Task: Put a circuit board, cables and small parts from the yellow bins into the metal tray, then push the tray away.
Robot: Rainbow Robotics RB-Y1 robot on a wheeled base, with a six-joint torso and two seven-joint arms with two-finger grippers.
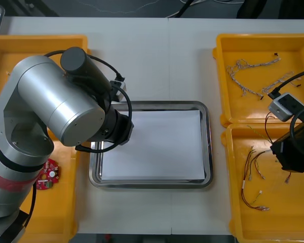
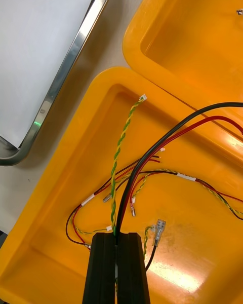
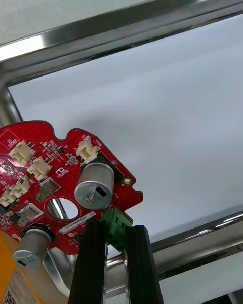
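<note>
Left wrist view: the left gripper (image 3: 115, 226) is holding a round red circuit board (image 3: 61, 182) over the left edge of the metal tray (image 3: 126, 28), with its fingers clamped on the board's green connector. The right gripper (image 2: 117, 235) is hovering above the yellow bin (image 2: 61, 147) just right of the tray, with its fingers pinching the cables (image 2: 152, 157).

shiny metal tray (image 1: 167, 105), glossy plastic bins (image 1: 253, 50)
</note>
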